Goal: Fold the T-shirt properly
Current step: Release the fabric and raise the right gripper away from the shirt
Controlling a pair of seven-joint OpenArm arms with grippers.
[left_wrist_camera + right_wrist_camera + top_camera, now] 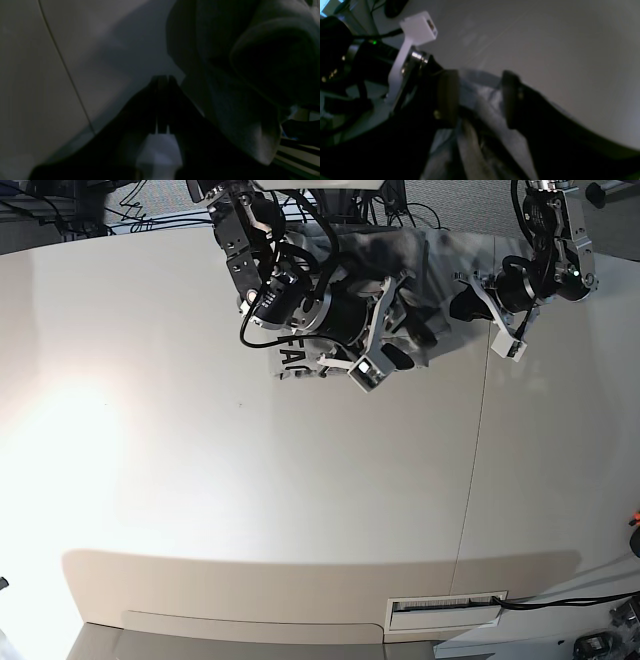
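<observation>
I see the T-shirt (400, 290) bunched at the far edge of the table (250, 500), heather-grey, with a strip of black capital lettering (298, 360) showing just beside my right arm's wrist.

My right gripper (480, 100) stands wide: in the right wrist view its two dark pads (447, 97) are set well apart, and crumpled grey cloth lies between and below them. I cannot tell whether either pad touches the cloth. Beyond the right gripper's tips the bare pale tabletop stretches away. To one side of it sits a white camera mount (418, 27) on the other arm, with a small green light near it.

My left gripper (162, 82) is narrow, its jaws pressed together with only a thin dark slit between them. The left wrist view is very dark. Beside the tips and above them hangs a thick fold of the T-shirt, a rolled hem curving over it. I cannot make out cloth pinched between the jaws. On the other side of the tips lies plain tabletop crossed by a thin seam (67, 72).
</observation>
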